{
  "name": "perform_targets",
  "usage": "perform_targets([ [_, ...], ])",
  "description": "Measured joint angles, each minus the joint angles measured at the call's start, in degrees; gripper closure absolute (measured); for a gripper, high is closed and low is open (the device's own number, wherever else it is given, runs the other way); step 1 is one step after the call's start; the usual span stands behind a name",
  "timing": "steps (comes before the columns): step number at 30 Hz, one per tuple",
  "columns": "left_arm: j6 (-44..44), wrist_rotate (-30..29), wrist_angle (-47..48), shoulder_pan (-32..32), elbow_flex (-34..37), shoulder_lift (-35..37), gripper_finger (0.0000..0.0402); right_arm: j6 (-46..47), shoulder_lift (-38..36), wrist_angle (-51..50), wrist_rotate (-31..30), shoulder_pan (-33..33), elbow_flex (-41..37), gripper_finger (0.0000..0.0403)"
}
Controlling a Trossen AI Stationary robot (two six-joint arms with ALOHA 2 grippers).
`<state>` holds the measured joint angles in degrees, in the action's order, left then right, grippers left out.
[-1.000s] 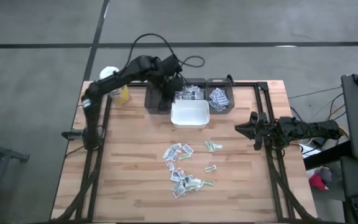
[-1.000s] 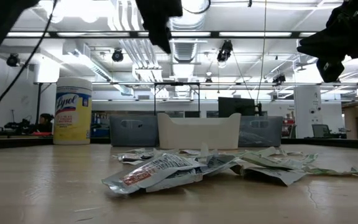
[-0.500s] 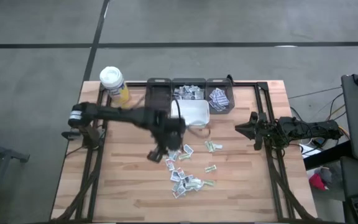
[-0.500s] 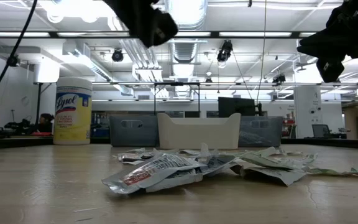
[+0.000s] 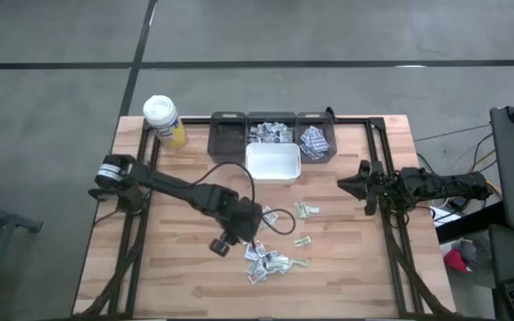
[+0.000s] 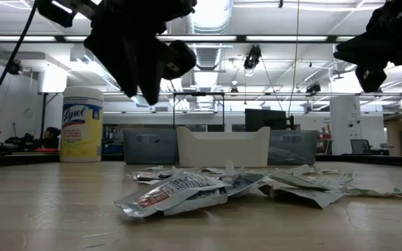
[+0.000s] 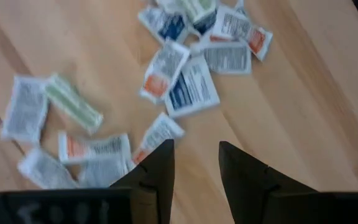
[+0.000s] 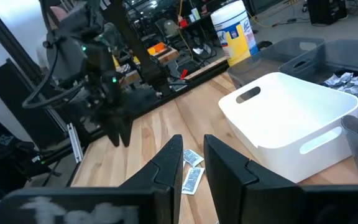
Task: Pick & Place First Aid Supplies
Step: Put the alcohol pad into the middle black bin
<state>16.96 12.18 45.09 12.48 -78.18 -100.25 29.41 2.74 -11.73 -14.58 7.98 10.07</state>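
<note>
The first aid packets [image 5: 263,242] lie flat in a loose heap on the wooden table, with a few apart toward the right [image 5: 306,210]. They show from the side in the low view [image 6: 187,189] and up close in the left wrist view [image 7: 191,87]. My left gripper [image 5: 244,228] hangs over the heap's left part, fingers pointing down, open and holding nothing [image 7: 196,163]. It is well above the table [image 6: 147,94]. My right gripper [image 5: 362,187] waits above the table's right edge, open by a narrow gap [image 8: 193,158].
A white bin [image 5: 273,166] stands just beyond the heap. Behind it sit three dark bins, two holding packets [image 5: 271,132] [image 5: 315,141] and the left one [image 5: 227,138] bare. A white-lidded yellow bottle [image 5: 161,116] stands at the far left corner. Bare wood lies left of the heap.
My left arm has swung from over the far dark bins toward the near edge, passing the white bin. It now hangs lower, over the heap of packets. The packets have not moved.
</note>
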Motion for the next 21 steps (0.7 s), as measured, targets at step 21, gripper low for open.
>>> perform_targets([
  [21,19.9,-7.5,-20.0,6.0,12.3,-0.1,0.0282,0.0,0.0,0.0,0.0,0.0,0.0,0.0339],
])
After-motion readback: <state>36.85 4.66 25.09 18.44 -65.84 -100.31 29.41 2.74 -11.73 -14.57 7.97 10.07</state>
